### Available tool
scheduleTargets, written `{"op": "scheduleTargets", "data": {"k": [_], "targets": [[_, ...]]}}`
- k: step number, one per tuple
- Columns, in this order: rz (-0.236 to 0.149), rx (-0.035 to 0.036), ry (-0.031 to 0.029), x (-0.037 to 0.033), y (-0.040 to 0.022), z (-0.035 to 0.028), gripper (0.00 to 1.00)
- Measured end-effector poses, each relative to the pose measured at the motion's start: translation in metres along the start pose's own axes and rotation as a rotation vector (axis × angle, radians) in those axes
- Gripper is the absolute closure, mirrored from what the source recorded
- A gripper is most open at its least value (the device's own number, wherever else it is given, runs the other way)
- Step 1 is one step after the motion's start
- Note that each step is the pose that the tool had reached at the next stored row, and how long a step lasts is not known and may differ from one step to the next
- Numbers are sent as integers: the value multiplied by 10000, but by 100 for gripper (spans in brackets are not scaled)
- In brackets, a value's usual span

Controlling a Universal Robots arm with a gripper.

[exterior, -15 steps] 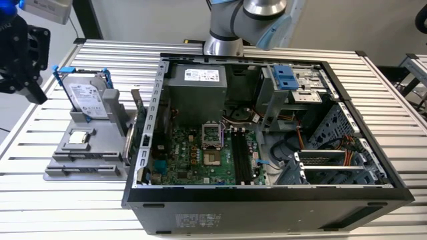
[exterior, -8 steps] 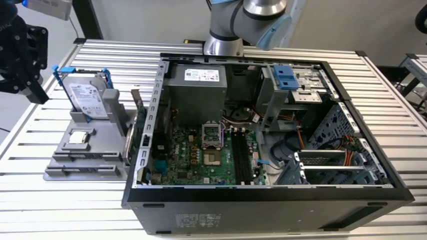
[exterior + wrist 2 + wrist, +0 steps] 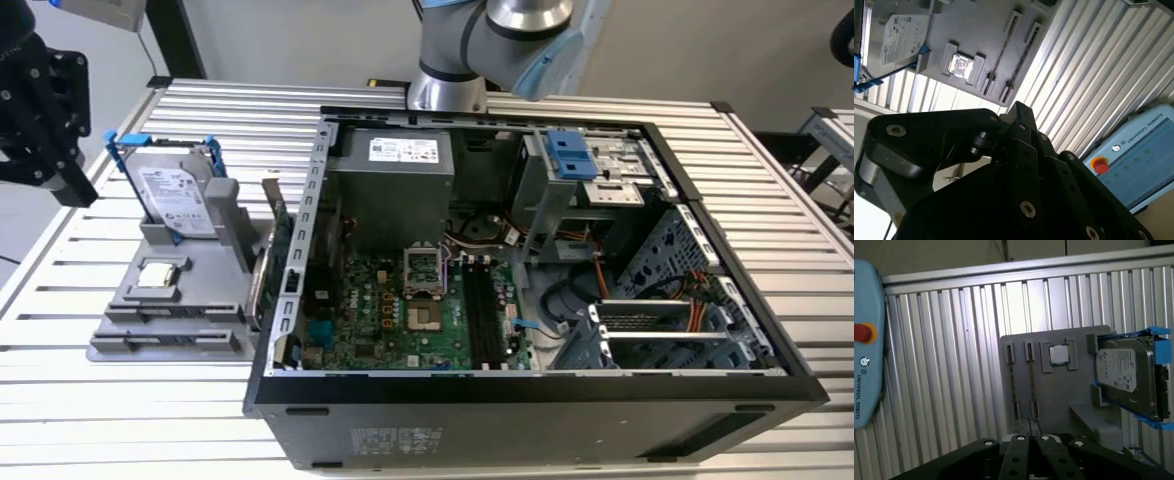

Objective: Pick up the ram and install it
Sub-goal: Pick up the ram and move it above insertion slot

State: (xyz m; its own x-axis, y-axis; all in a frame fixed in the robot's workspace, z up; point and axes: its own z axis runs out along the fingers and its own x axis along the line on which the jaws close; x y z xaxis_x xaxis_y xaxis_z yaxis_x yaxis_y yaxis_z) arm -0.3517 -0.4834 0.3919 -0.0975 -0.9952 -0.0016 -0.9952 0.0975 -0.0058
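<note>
And here's the gripper (image 3: 54,150), hanging over the desk (image 3: 107,420) at the exterior view's left, out past the hard drive (image 3: 174,195) end of the grey holder (image 3: 127,348) and well apart from the open computer case (image 3: 534,410). Are the jaws open or closed, and are they gripping anything? Closed, and gripping nothing. In the first wrist view the ram (image 3: 1012,385) stands on edge in its holder slot, with a twin stick (image 3: 1031,385) just beside it and the processor chip (image 3: 1058,354) next along. It's not yet installed: the black motherboard slots (image 3: 482,315) lie inside the case.
</note>
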Motion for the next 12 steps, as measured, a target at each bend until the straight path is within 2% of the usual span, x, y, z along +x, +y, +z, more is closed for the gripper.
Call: {"op": "scheduleTargets", "data": {"k": [7,12], "targets": [[-636,0,-4,-1,0,0,100],[-748,-1,-8,-1,0,1,100]]}}
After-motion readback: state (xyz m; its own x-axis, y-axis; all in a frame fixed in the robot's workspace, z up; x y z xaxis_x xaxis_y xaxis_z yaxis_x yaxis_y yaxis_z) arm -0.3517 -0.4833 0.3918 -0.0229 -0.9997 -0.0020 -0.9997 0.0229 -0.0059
